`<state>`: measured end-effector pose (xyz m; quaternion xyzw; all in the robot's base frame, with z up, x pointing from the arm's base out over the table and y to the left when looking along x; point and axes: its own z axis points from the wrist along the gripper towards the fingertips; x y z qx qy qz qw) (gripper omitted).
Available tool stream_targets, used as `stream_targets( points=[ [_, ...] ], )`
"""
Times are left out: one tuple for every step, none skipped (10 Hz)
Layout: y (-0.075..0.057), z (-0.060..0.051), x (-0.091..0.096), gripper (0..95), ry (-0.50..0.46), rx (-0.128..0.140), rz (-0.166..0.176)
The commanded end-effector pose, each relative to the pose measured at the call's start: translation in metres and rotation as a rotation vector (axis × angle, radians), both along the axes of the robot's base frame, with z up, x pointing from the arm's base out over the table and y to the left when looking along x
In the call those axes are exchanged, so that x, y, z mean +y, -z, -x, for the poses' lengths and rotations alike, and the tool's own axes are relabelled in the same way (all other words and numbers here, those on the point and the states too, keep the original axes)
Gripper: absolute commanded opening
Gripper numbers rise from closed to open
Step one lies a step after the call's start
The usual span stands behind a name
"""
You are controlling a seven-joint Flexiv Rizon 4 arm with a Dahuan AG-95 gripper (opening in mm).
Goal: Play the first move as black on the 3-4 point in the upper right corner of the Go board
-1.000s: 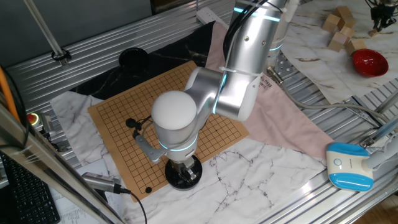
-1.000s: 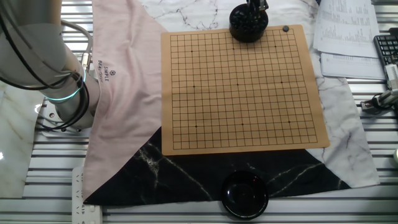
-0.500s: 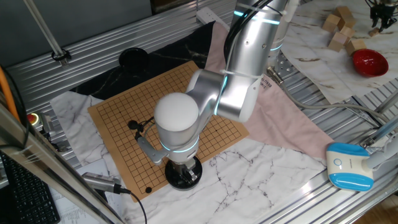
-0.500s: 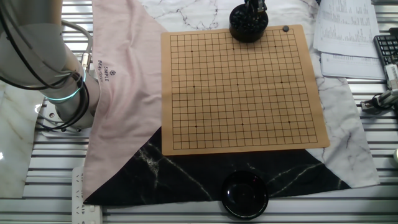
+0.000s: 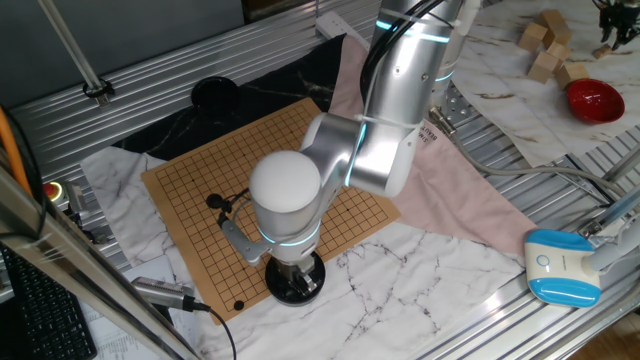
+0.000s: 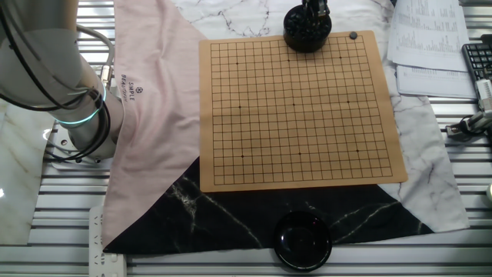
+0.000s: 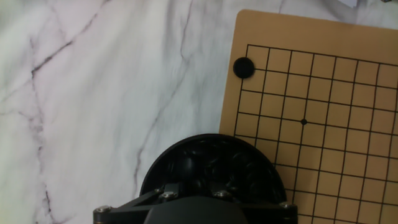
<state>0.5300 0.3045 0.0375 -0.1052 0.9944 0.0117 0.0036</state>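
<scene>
The tan wooden board [image 5: 190, 190] with a black grid lies on the table and also shows in the other fixed view [image 6: 300, 108] and the hand view [image 7: 323, 106]. A round black bowl of black stones [image 5: 308, 287] stands at the board's edge; it also shows in the other fixed view [image 6: 298, 35] and the hand view [image 7: 211, 165]. My gripper [image 6: 315, 12] points down into this bowl, and the hand view [image 7: 191, 194] shows only the finger bases. One black stone [image 7: 243, 68] lies on the board near its corner, seen too in both fixed views [image 5: 238, 305] [image 6: 353, 35].
A second black bowl [image 6: 303, 240] sits on the black marble cloth at the board's opposite side [image 5: 213, 93]. A pink cloth [image 6: 154, 100] lies beside the board. A keyboard and papers [image 6: 430, 46], a red bowl [image 5: 594, 100] and wooden blocks are around the table.
The hand has shifted very slightly over the stone bowl. The board and the lone stone have not moved.
</scene>
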Motion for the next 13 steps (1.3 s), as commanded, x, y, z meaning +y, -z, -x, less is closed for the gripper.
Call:
stream_targets(
  points=[
    [0.0,0.0,0.0,0.0,-0.001,0.002,-0.001],
    [-0.001,0.0,0.0,0.0,-0.001,0.002,-0.002],
    [-0.005,-0.001,-0.001,0.0,-0.006,0.007,-0.004],
    [-0.008,0.0,-0.002,0.0,-0.007,0.007,-0.004],
    [-0.009,0.0,-0.003,0.0,-0.008,0.008,-0.003],
    [-0.012,0.002,-0.006,19.0,-0.021,0.011,-0.006],
    [-0.014,0.003,-0.007,19.0,-0.029,0.014,-0.012],
    [-0.017,0.003,-0.008,19.0,-0.035,0.016,-0.013],
    [-0.018,0.003,-0.008,19.0,-0.033,0.018,-0.012],
    [-0.017,0.004,-0.008,19.0,-0.029,0.023,-0.014],
    [-0.016,0.006,-0.008,19.0,-0.032,0.023,-0.015],
    [-0.016,0.007,-0.008,19.0,-0.038,0.024,-0.015],
    [-0.015,0.009,-0.007,19.0,-0.042,0.03,-0.018]
  ],
)
